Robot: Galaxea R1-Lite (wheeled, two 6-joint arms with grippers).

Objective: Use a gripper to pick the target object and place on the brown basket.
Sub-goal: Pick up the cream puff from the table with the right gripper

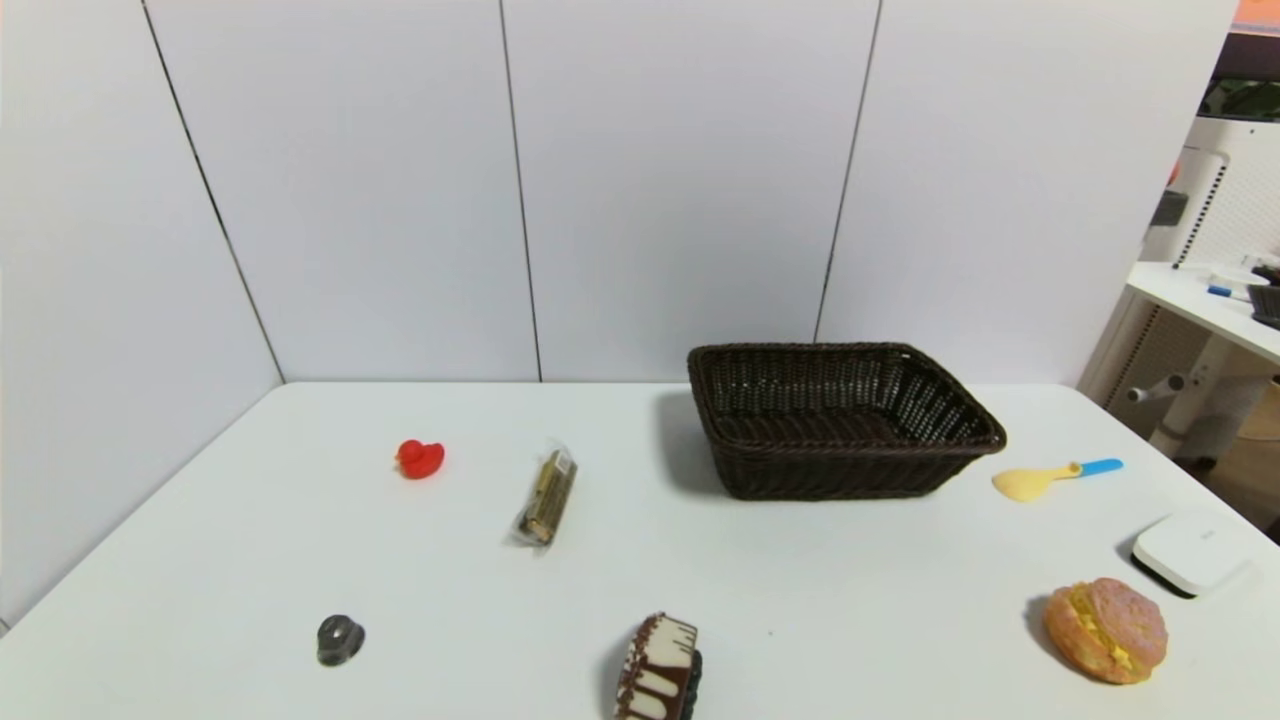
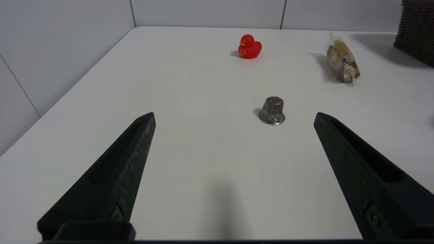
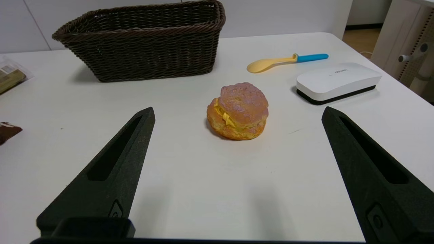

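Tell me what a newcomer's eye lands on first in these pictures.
The dark brown wicker basket dominates, standing empty toward the far side of the white table. Next comes the toy cream puff, lying on the table straight ahead of the open right gripper, apart from its fingers. The small red rubber duck stands out on the table's left; the open left gripper faces that side.

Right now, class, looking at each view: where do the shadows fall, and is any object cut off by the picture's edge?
Head view: the brown basket shades the table to its left, and the striped cake slice is cropped at the bottom edge. Left wrist view: soft shadow below the open left gripper. Right wrist view: the cream puff casts a faint shadow, with the right gripper open.
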